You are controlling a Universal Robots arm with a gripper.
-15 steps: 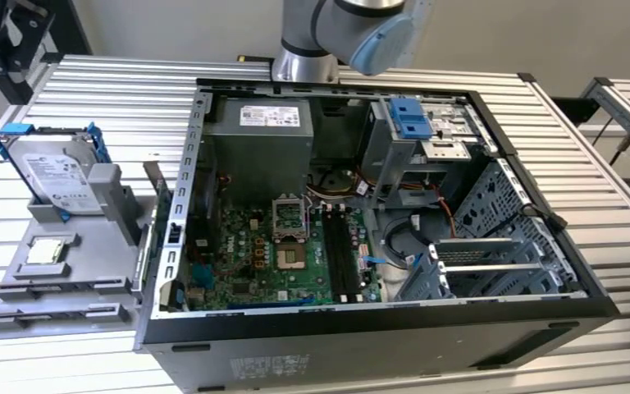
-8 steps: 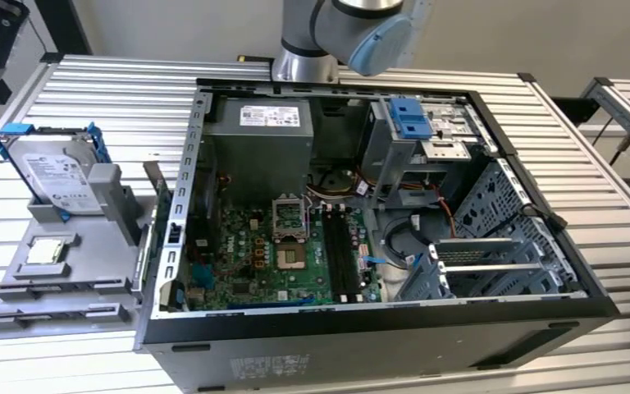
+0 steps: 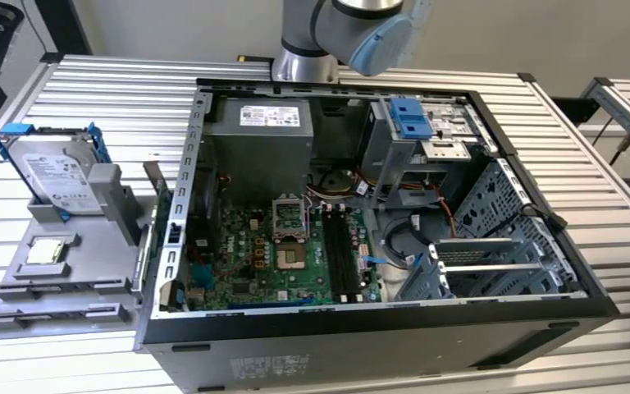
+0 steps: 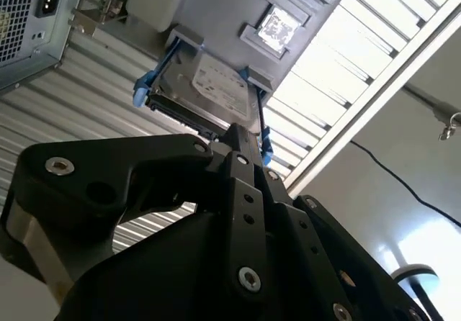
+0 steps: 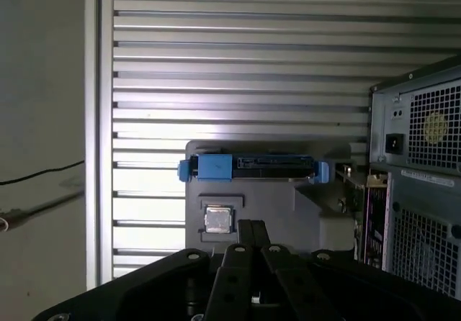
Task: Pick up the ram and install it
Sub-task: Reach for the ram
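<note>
The ram [image 3: 157,201] lies in the low slotted holders at the grey fixture's [image 3: 75,287] front, beside the open computer case [image 3: 381,328]. My gripper [image 5: 252,226] is high above the slatted table, off to the left of the case. It is shut with nothing between its black fingers, and its tips [image 4: 241,135] point toward the fixture from well away. The arm's base and elbow [image 3: 337,33] stand at the back of the table. Inside the case, the green motherboard [image 3: 260,254] has long black memory slots [image 3: 343,254] beside the processor socket.
A silver hard drive in blue brackets [image 3: 58,168] stands upright on the fixture, with a small square chip [image 3: 48,251] in front of it. A grey power supply [image 3: 260,131] and drive cages [image 3: 435,139] fill the case's rear. The table edge [image 5: 97,155] borders the floor.
</note>
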